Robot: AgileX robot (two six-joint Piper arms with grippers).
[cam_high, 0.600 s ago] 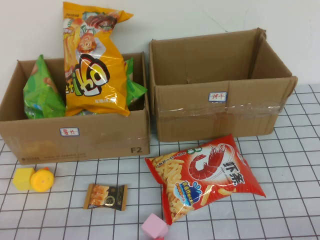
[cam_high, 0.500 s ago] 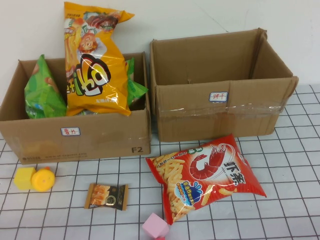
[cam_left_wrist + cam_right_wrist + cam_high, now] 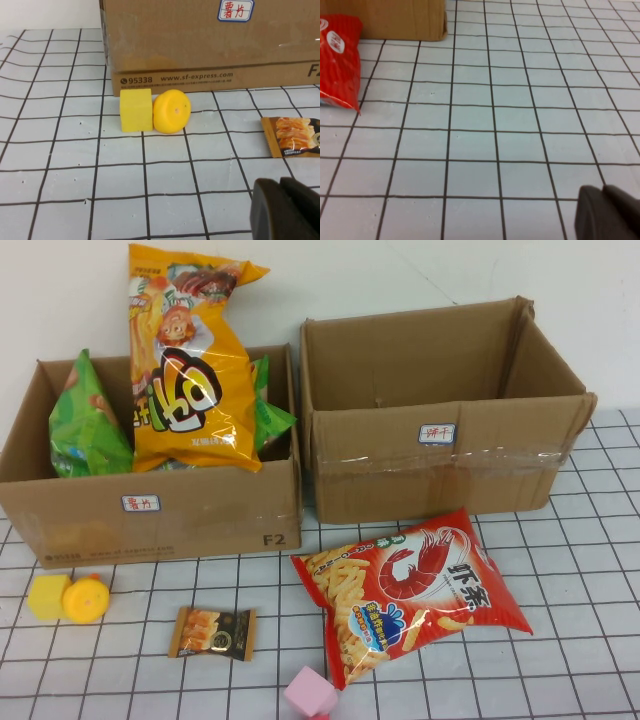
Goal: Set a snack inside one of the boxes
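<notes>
A red shrimp-chip bag (image 3: 405,592) lies on the gridded table in front of the right cardboard box (image 3: 445,465), which looks empty. The left box (image 3: 150,515) holds an orange chip bag (image 3: 190,370) and green bags (image 3: 85,425). A small brown snack packet (image 3: 212,633) lies in front of the left box; it also shows in the left wrist view (image 3: 292,136). Neither arm shows in the high view. My left gripper (image 3: 285,207) is shut and empty, raised well above the table. My right gripper (image 3: 607,212) is shut and empty, over bare table to the right of the red bag (image 3: 337,60).
A yellow cube (image 3: 47,596) and a yellow round piece (image 3: 85,600) lie in front of the left box's left end, also in the left wrist view (image 3: 136,110). A pink block (image 3: 310,695) sits at the table's front edge.
</notes>
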